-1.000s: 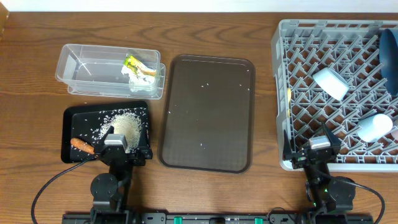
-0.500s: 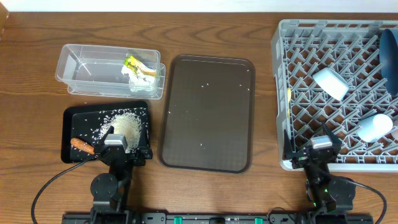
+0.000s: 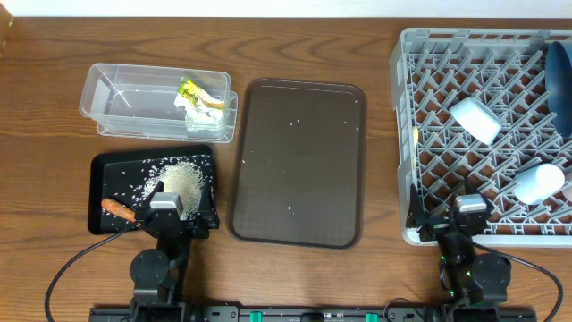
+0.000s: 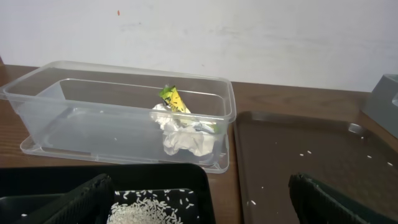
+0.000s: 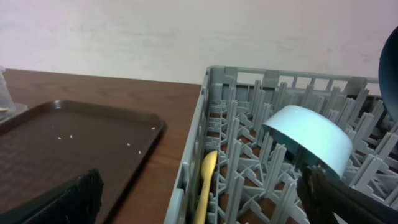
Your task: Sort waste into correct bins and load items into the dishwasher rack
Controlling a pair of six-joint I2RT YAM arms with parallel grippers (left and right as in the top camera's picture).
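1. near edge: the left gripper (image 3: 168,211) hangs over the near side of the shallow black rectangular bin (image 3: 100,192), its fingers (image 4: 81,202) spread wide and grasping nothing. the right gripper (image 3: 461,215) sits at the near rim of the large grey plastic lattice dishwasher rack (image 3: 407,107), fingers (image 5: 62,199) likewise released and empty.
2. in the black bin lie the small orange carrot (image 3: 117,209) and a heap of loose white rice grains (image 3: 183,177).
3. in the rack, the pale yellow spoon (image 5: 205,183) stands in the near-left slots. the small light-blue cup (image 5: 308,140) is tilted mouth-down beyond it. what looks like the white cup (image 3: 539,183) and the large blue plate (image 3: 560,76) sit to the right.
4. between them, the dark brown serving tray (image 3: 268,224) carries only a few stray grains.
5. farthest, the clear plastic rectangular tub (image 3: 103,89) holds the crumpled white tissue (image 4: 186,140) and the small yellow-green wrapper (image 4: 173,98).
6. sorting and loading look all but done. if anything is left it is the tray's stray grains, which would call for a very fine pinch.
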